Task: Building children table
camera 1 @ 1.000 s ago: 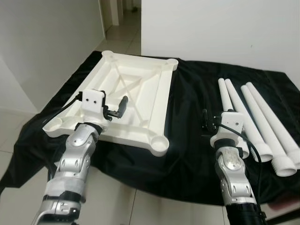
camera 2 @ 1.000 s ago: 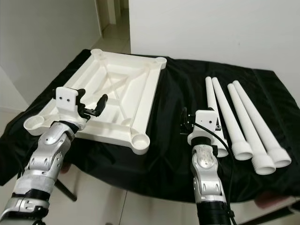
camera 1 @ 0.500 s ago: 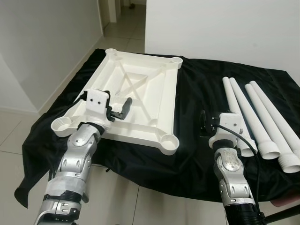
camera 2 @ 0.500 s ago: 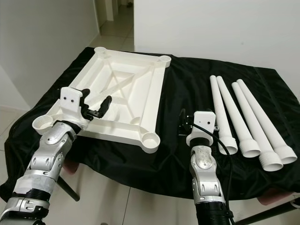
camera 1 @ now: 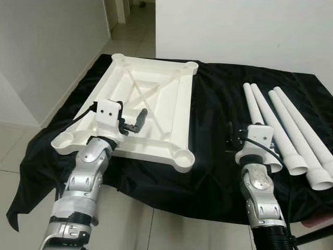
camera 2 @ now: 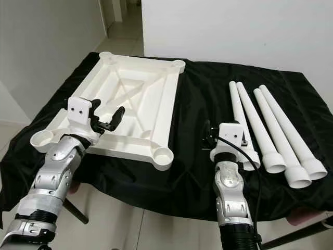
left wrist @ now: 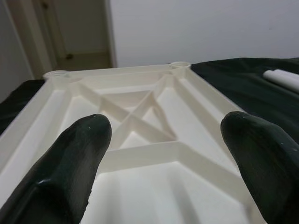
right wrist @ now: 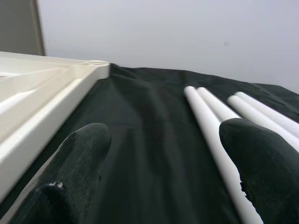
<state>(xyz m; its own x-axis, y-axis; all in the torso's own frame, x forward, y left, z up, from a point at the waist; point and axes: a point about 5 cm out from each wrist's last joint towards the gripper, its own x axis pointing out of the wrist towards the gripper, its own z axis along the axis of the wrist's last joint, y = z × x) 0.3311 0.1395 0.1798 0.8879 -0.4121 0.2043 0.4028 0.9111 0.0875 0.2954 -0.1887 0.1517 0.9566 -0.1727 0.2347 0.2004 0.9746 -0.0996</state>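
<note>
The table top (camera 1: pixel 156 99) and the four legs (camera 1: pixel 283 130) are plain white, the cloth (camera 1: pixel 213 120) on the counter is black, and both arms (camera 1: pixel 86 177) are silver.

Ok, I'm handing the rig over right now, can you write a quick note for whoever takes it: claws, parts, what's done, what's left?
Left claw: open, holding nothing, poised over the near end of the table top.
Right claw: open, holding nothing, over the black cloth between the table top and the legs.
Parts: the white table top lies upside down on the cloth, ribs and four corner sockets facing up. The four white legs lie side by side on the robot's right, flared ends toward the robot.
Done: parts laid out; no leg fitted.
Left: pick up each leg and seat it in a corner socket, then turn the table upright.
</note>
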